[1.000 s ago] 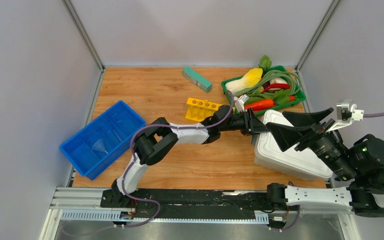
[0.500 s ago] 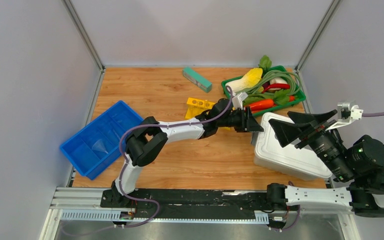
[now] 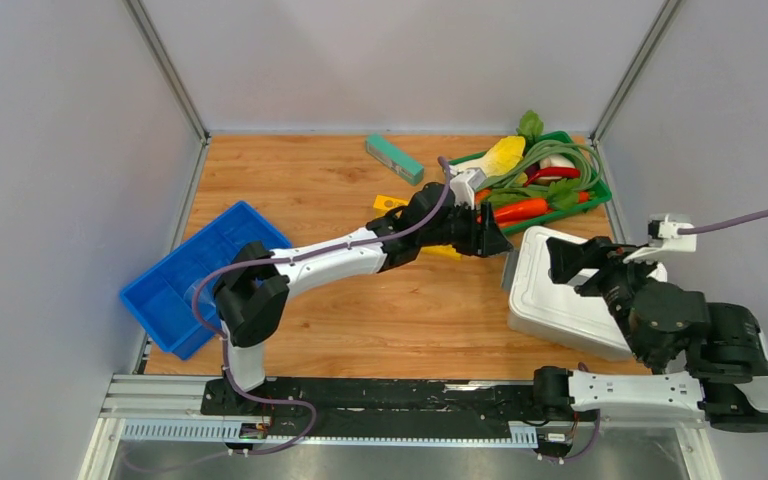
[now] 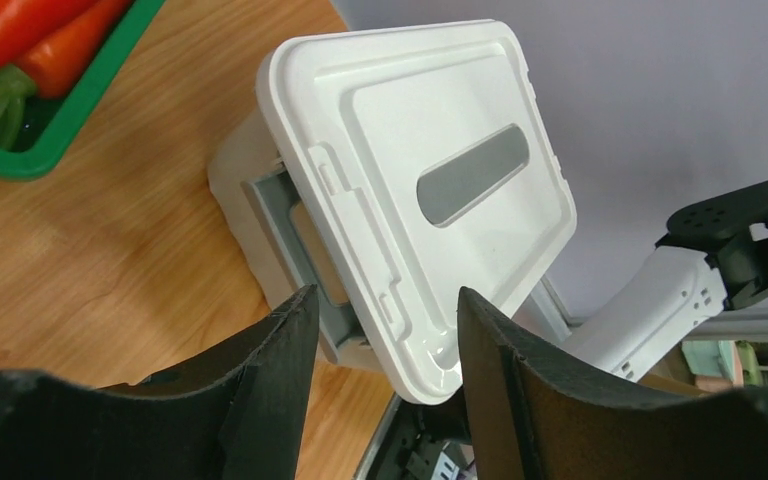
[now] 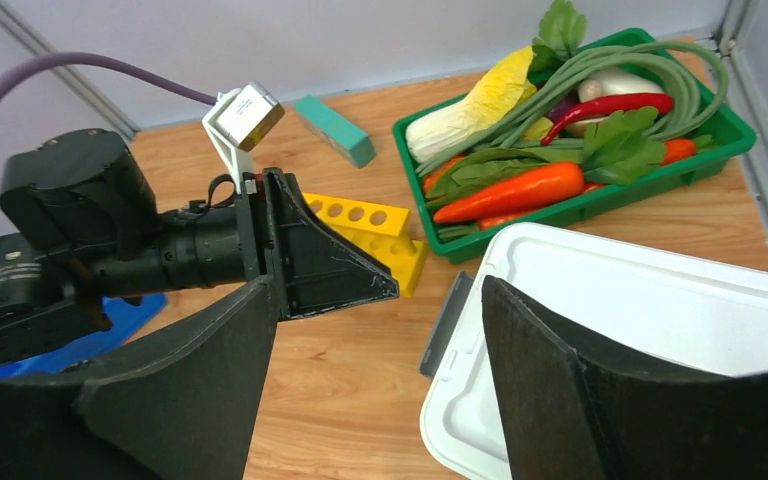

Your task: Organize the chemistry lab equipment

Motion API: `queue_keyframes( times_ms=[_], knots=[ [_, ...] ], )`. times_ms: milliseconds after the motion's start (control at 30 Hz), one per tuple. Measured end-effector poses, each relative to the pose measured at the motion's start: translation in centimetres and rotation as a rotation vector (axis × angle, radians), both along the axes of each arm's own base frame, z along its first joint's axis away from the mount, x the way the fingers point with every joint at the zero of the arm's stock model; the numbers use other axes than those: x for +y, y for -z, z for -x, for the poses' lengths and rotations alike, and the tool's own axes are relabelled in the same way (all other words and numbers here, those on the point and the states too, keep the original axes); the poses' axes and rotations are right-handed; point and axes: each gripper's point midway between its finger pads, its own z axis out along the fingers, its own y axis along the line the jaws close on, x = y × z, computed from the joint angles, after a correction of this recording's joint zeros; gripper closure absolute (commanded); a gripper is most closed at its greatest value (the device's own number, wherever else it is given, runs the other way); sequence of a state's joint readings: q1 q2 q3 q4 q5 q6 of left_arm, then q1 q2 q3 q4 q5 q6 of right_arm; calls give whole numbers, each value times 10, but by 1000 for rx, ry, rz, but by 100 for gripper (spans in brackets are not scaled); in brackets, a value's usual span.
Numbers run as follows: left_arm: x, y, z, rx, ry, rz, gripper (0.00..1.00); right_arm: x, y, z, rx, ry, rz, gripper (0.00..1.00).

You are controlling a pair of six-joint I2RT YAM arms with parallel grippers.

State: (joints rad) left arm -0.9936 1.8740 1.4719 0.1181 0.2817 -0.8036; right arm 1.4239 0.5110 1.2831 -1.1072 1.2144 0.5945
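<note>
**Top external survey: box latch approach, both claws empty**

The yellow holed plastic rack [image 5: 365, 222] lies on the wooden counter [image 3: 310, 180], near the green basket of toy vegetables [image 5: 615, 200] and behind the left claw [image 4: 385, 295]. That claw is spread and empty, facing the grey latch [image 4: 300, 240] of the white lidded plastic box [image 4: 430, 180]. The right claw [image 5: 375, 300] is spread above the lid.

Judged step: opening the box. The next move calls for closing squarely on the latch. Room is tight by the basket and the counter's right edge, and open towards the blue compartment tray [image 3: 175, 300].

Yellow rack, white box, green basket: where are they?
yellow holed rack [image 5: 348, 211], right wrist view, holed top face.
white box [image 4: 390, 130], left wrist view, lid.
green basket [image 4: 90, 90], left wrist view, side wall.
</note>
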Motion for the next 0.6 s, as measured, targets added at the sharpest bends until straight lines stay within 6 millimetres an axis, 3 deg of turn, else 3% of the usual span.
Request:
queue_keyframes(
  times_ms=[133,333,433,600],
  knots=[
    [7,11,2,6,-11,-23,39,17,10,-5,17,32,116,27],
    [27,59,8,58,-45,-117,39,36,23,-16,55,100,291,25],
    [35,69,12,70,-53,-140,39,31,32,-26,111,159,351,23],
    [38,61,15,60,-46,-120,39,3,54,-46,255,291,349,24]
  ],
)
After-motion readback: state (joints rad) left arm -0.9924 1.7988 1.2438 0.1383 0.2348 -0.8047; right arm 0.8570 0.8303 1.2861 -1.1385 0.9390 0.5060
